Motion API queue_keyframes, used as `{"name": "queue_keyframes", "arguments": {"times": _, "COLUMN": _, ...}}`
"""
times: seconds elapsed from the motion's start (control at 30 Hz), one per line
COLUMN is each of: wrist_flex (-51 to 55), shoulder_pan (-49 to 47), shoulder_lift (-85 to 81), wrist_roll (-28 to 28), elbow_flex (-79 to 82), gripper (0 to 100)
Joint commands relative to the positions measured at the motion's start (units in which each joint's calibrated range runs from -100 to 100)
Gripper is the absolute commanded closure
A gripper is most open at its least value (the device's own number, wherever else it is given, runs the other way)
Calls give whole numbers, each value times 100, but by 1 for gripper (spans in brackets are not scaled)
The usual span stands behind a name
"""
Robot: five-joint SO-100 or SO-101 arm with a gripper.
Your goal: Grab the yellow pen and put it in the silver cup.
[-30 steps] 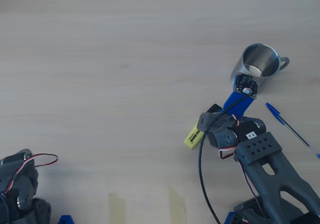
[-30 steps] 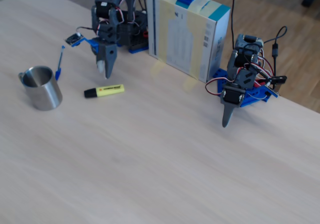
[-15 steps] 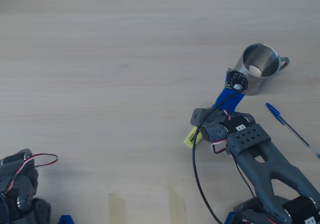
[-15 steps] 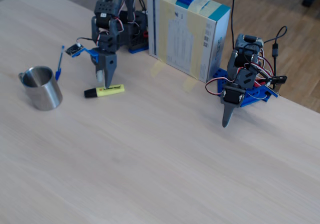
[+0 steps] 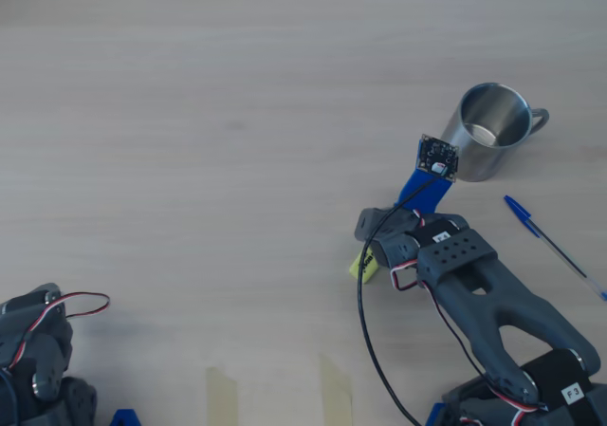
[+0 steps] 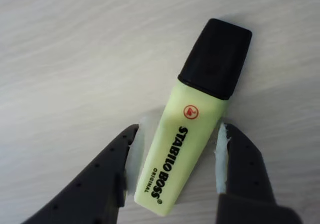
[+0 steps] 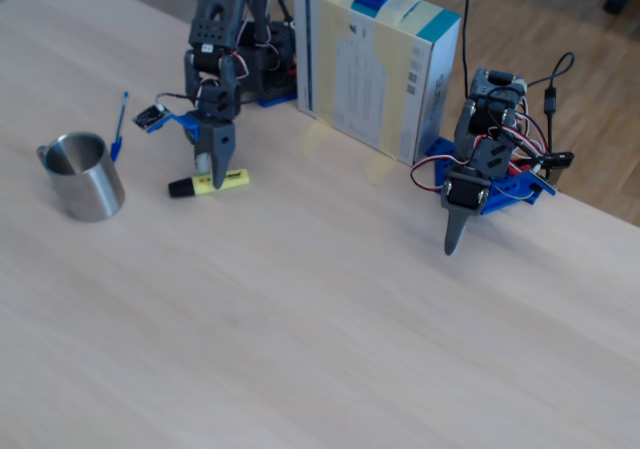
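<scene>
Overhead view: pale wood-grain bench [image 5: 190,113]; shiny cylindrical steel cup [image 5: 490,141] with loop handle stands upper right, thin blue ballpoint pen [image 5: 545,241] just beside. Chunky pale-yellow highlighter [image 5: 362,266] mostly hidden under grey plastic arm.

Wrist view: hand [image 6: 176,146] spread, whitish pads flanking flat yellow body [image 6: 182,149], glossy black cap beyond; contact unclear.

Fixed view: highlighter [image 7: 235,180] flat on bench, near cup [image 7: 85,177]; printed cardboard box [image 7: 375,64] behind.

Pale-yellow pen [image 6: 186,144], chunky highlighter with black cap and dark printed lettering, lying flat on the bench between the jaws, silver cup [image 5: 492,133], shiny steel mug with small loop handle, standing upright and empty, well apart
</scene>
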Motion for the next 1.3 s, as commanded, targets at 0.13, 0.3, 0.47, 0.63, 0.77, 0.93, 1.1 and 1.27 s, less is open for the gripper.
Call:
{"name": "queue_keyframes", "arguments": {"times": 0.13, "wrist_flex": -65, "shoulder_pan": 163, "shoulder_lift": 205, "wrist_roll": -24, "elbow_flex": -240, "gripper": 77}}
{"name": "queue_keyframes", "arguments": {"times": 0.3, "wrist_flex": -74, "shoulder_pan": 224, "shoulder_lift": 347, "wrist_roll": -24, "elbow_flex": -249, "gripper": 77}}
{"name": "queue_keyframes", "arguments": {"times": 0.47, "wrist_flex": -434, "shoulder_pan": 259, "shoulder_lift": 504, "wrist_roll": -24, "elbow_flex": -240, "gripper": 77}}
{"name": "queue_keyframes", "arguments": {"times": 0.63, "wrist_flex": -494, "shoulder_pan": 268, "shoulder_lift": 654, "wrist_roll": -24, "elbow_flex": -222, "gripper": 77}}
{"name": "queue_keyframes", "arguments": {"times": 0.77, "wrist_flex": -468, "shoulder_pan": 277, "shoulder_lift": 721, "wrist_roll": -24, "elbow_flex": -167, "gripper": 77}}
{"name": "queue_keyframes", "arguments": {"times": 0.93, "wrist_flex": -451, "shoulder_pan": 355, "shoulder_lift": 721, "wrist_roll": -24, "elbow_flex": 59, "gripper": 77}}
{"name": "queue_keyframes", "arguments": {"times": 1.1, "wrist_flex": -426, "shoulder_pan": 373, "shoulder_lift": 637, "wrist_roll": -24, "elbow_flex": 359, "gripper": 77}}
{"name": "queue_keyframes", "arguments": {"times": 1.27, "wrist_flex": -417, "shoulder_pan": 486, "shoulder_lift": 637, "wrist_roll": 7, "elbow_flex": 404, "gripper": 77}}
